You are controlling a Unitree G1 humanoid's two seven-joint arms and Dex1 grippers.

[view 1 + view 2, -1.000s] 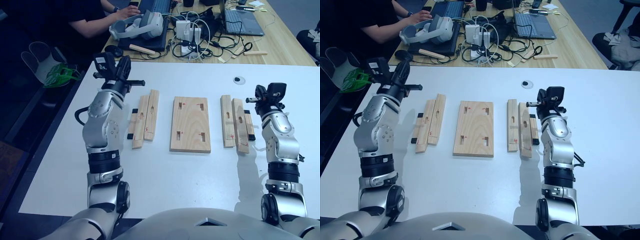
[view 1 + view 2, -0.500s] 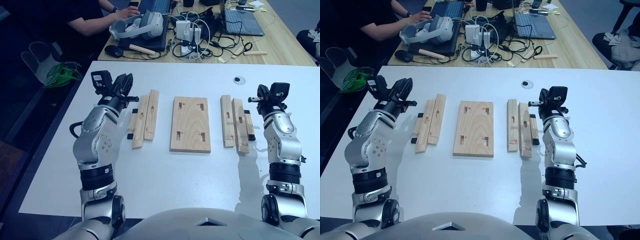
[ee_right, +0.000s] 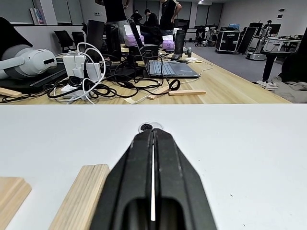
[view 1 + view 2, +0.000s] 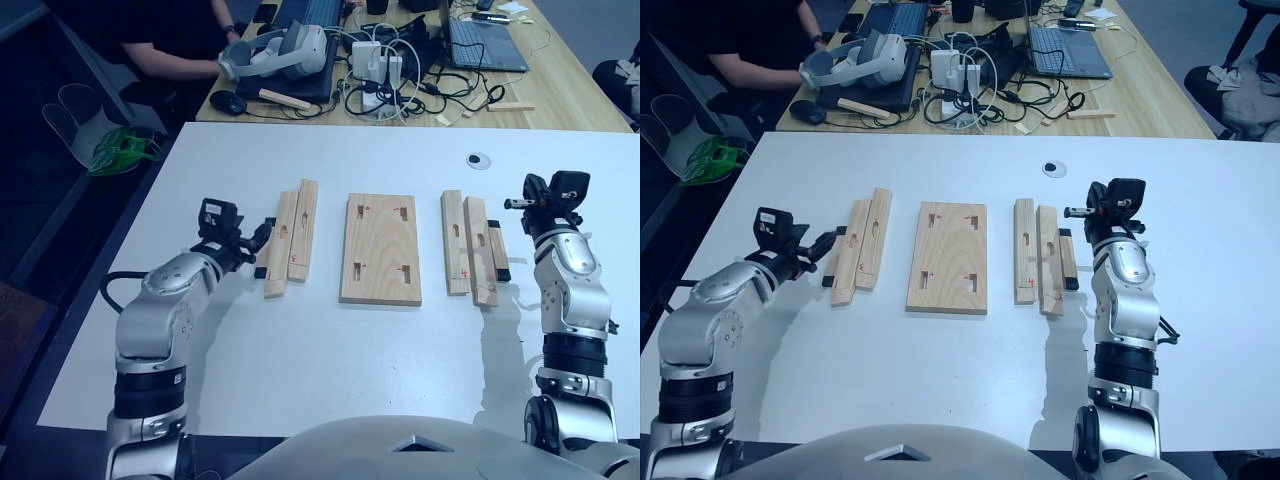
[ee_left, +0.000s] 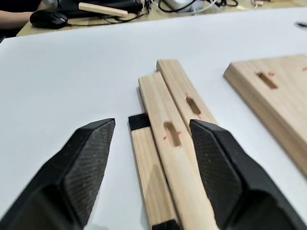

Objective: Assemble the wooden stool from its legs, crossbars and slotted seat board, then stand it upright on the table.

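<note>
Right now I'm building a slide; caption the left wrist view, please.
Open left gripper hangs low before slotted stool pieces, seat board lying flat beside them.

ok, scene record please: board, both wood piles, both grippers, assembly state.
seat board: flat, four slots up, between the piles
left pile: wooden pieces flat, left of board
right pile: wooden pieces flat, right of board
left gripper: open, low, facing left pile
right gripper: shut, empty, near right pile
assembly: not begun
</note>
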